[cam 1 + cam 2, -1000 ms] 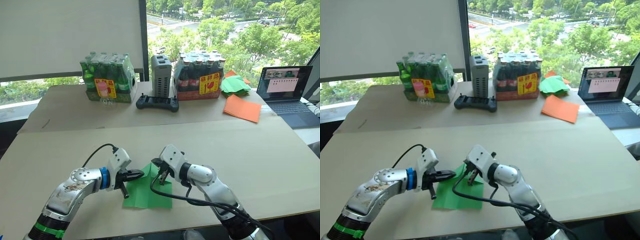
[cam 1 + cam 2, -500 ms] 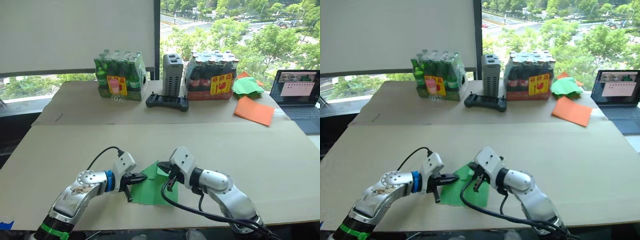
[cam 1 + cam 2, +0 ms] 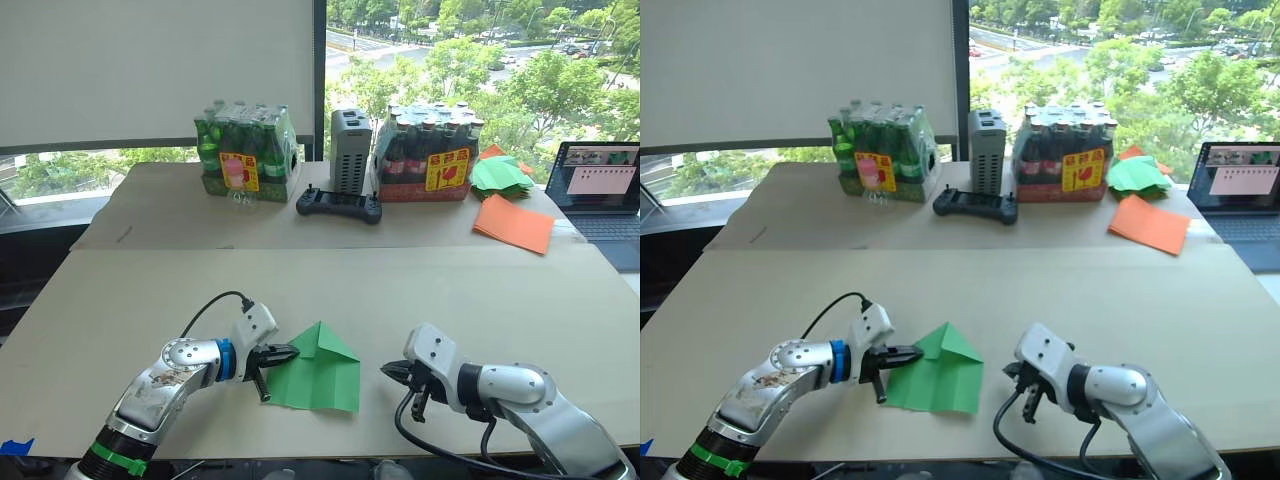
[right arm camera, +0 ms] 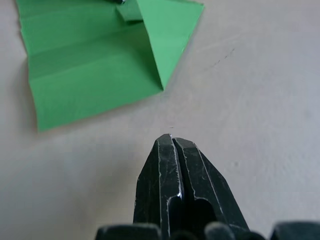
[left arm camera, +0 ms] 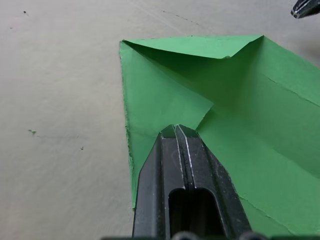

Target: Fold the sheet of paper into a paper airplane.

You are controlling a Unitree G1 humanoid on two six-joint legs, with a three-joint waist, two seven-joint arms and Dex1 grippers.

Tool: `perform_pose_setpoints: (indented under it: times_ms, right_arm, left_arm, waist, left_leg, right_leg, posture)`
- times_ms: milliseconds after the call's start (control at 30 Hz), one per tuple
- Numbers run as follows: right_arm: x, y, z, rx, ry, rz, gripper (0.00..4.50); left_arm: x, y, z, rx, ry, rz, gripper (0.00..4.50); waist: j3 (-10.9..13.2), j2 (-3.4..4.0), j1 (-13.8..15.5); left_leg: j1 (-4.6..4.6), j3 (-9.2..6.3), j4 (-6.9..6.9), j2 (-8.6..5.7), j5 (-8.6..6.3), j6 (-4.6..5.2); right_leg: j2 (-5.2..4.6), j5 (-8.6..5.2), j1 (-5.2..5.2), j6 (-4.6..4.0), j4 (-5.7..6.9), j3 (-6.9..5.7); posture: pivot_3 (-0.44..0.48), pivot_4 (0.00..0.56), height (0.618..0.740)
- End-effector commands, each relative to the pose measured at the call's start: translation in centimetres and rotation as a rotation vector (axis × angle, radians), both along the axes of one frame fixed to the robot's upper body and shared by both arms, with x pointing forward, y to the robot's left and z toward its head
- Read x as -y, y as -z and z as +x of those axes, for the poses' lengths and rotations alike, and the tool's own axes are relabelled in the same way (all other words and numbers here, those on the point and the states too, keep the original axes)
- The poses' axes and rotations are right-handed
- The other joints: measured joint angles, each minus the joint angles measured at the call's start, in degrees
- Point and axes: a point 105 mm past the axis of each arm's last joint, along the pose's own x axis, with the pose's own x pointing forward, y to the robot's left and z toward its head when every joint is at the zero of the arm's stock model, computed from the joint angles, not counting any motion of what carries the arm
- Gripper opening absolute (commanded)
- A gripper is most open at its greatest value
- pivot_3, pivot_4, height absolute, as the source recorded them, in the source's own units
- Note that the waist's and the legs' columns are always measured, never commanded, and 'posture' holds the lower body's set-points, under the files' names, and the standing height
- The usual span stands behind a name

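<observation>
The sheet of paper [image 3: 322, 377] is bright green and lies flat on the tan table near the front edge. Its far corners are folded in to a point, and creases run along it [image 4: 90, 65]. My left gripper [image 3: 291, 352] is shut, its tip resting on the paper's left side by the edge of a folded flap [image 5: 175, 129]. My right gripper [image 3: 388, 370] is also shut. It hovers over bare table a short way right of the sheet, holding nothing [image 4: 171, 137].
Along the far side of the table stand a pack of green bottles [image 3: 245, 155], a grey box [image 3: 349, 150], a black controller [image 3: 338, 205] and a pack of dark bottles [image 3: 430, 155]. Orange sheets [image 3: 515, 222], a heap of green papers [image 3: 500, 173] and a laptop [image 3: 605, 190] lie far right.
My right gripper has left the sheet and moved off to the right. The paper now lies with a folded point showing. The camera has shifted; my left gripper stays at the paper's left side.
</observation>
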Motion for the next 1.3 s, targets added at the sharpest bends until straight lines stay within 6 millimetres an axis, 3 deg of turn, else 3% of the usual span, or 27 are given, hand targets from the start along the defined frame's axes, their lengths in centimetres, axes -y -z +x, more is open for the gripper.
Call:
perform_pose_setpoints:
  times_ms: [33, 300, 567, 1300]
  right_arm:
    - [-1.0, 0.1, -0.3, 0.022, -0.039, 0.002, 0.00]
    - [-3.1, 0.8, 0.1, 0.026, -0.030, 0.082, 0.00]
    - [-4.5, -1.0, 1.0, 0.038, 0.007, 0.250, 0.00]
    - [-8.6, -2.2, 2.6, 0.069, -0.050, 0.312, 0.00]
  left_arm:
    - [0.3, -0.3, 0.4, 0.021, 0.012, 0.007, 0.02]
    - [0.6, -0.6, 0.8, 0.032, 0.019, 0.006, 0.02]
    - [1.0, -0.7, 1.0, 0.039, 0.028, 0.008, 0.02]
    - [1.5, -1.6, 1.5, 0.063, 0.052, 0.013, 0.02]
  waist:
    - [0.00, 0.00, 0.04]
    - [0.02, -0.04, 0.03]
    - [0.02, -0.04, 0.01]
    - [0.02, -0.04, -0.32]
  left_leg:
    - [0.00, 0.00, 0.00, 0.00, 0.00, 0.00]
    - [0.06, 0.07, 0.01, 0.00, 0.00, 0.00]
    - [0.06, 0.08, 0.01, -0.02, 0.02, -0.05]
    - [0.11, 0.15, 0.01, -0.01, 0.17, -0.31]
  right_leg:
    - [0.00, 0.00, 0.00, 0.01, 0.00, 0.01]
    - [0.00, 0.05, 0.01, -0.06, 0.00, 0.11]
    - [0.03, 0.21, -0.01, -0.31, -0.01, 0.14]
    - [0.06, 0.23, -0.04, -0.32, 0.02, 0.22]
  posture:
    - [0.000, 0.150, 0.696]
    - [0.000, 0.150, 0.696]
    - [0.000, 0.150, 0.696]
    - [0.000, 0.150, 0.696]
